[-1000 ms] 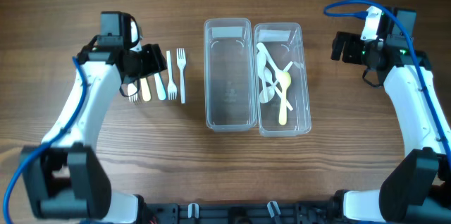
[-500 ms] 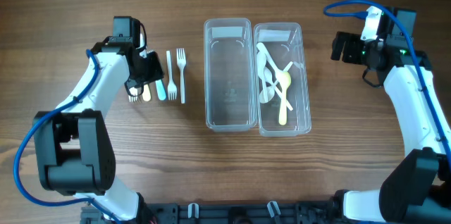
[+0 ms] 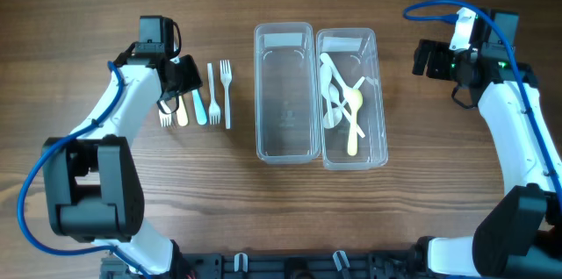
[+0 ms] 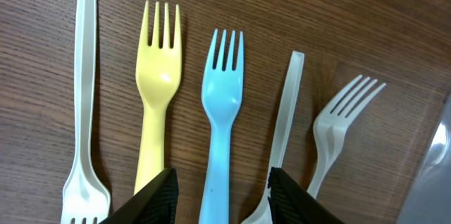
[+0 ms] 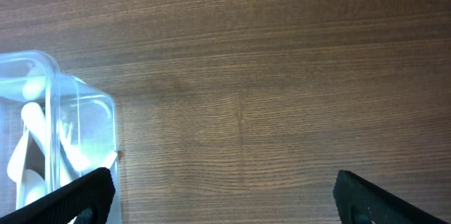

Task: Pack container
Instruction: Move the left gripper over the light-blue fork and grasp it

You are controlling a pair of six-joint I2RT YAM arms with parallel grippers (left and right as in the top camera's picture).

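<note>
Several plastic forks lie side by side on the wooden table: a white one (image 4: 84, 97), a yellow one (image 4: 158, 76), a blue one (image 4: 222, 97), a white one (image 4: 285, 111) and another white one (image 4: 342, 122). My left gripper (image 4: 222, 199) is open just above them, its fingers either side of the blue fork's handle; in the overhead view it (image 3: 180, 82) covers the leftmost forks' tops. The left clear container (image 3: 285, 95) holds nothing. The right clear container (image 3: 379, 95) holds several spoons (image 3: 342, 103). My right gripper (image 5: 225, 203) (image 3: 423, 58) is open and empty, right of the containers.
The spoon container's corner (image 5: 49, 132) shows at the left of the right wrist view, with bare wood to its right. A clear container edge (image 4: 437, 160) shows at the right of the left wrist view.
My left gripper has moved down over the forks. The forks, containers and right arm have not moved.
</note>
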